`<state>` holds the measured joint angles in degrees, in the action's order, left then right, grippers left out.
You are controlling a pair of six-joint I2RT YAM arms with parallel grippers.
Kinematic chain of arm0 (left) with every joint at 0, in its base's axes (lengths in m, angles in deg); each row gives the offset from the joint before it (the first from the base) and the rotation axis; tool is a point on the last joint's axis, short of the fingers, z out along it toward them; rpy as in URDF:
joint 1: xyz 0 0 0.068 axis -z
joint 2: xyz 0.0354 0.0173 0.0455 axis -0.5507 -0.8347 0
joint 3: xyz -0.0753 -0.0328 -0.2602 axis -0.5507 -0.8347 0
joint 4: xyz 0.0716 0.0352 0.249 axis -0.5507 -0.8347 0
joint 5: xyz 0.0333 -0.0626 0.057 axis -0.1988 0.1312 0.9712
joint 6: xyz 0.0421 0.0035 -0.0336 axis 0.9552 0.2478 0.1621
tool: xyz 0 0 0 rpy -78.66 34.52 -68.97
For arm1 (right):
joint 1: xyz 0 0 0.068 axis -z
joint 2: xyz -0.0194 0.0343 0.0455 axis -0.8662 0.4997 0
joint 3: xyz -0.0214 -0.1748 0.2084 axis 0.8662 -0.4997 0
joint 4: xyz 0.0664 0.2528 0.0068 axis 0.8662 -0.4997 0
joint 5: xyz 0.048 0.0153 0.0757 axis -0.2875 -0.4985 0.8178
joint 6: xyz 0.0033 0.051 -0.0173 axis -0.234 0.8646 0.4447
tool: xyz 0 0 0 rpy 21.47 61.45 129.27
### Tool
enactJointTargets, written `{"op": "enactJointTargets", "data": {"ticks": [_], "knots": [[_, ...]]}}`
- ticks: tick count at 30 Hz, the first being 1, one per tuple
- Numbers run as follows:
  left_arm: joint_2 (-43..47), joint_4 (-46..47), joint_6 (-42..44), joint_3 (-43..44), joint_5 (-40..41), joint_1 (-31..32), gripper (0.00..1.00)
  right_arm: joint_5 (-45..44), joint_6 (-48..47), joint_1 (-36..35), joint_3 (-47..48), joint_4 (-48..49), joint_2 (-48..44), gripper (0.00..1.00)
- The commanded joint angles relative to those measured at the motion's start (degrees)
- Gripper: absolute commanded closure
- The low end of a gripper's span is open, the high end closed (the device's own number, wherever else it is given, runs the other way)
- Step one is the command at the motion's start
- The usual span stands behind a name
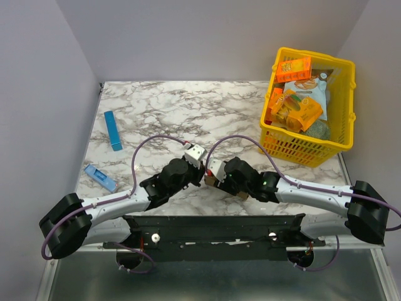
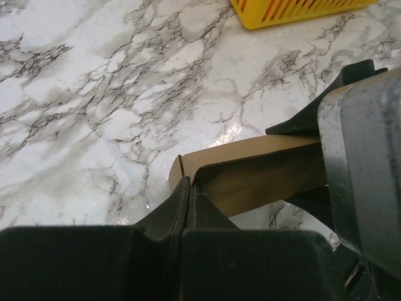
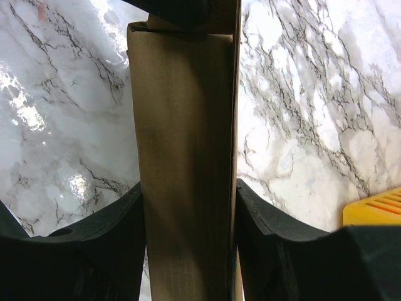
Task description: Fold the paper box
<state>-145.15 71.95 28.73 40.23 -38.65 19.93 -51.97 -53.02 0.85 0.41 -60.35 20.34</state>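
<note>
While the right gripper clamps the paper box across its width with half-spread fingers, the left gripper, pinched fully closed, nips its far corner, holding it just above the marble table, centre-front.

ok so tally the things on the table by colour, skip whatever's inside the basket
blue: 2 (slim bar, lighter pack)
yellow: 1 (basket)
brown: 1 (paper box)
total: 4
</note>
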Motion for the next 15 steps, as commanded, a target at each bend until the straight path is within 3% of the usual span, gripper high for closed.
{"op": "enactJointTargets", "data": {"ticks": [1,15], "knots": [[-1.6,-6.2,1.8,-3.2,6.9,-0.3,1.0,-0.3,2.3,0.2,-3.0,0.2,1.0,0.68],[-3.5,-5.5,-0.8,-4.1,11.9,1.7,1.0,-1.1,2.5,0.2,-3.3,0.3,0.4,0.68]]}}
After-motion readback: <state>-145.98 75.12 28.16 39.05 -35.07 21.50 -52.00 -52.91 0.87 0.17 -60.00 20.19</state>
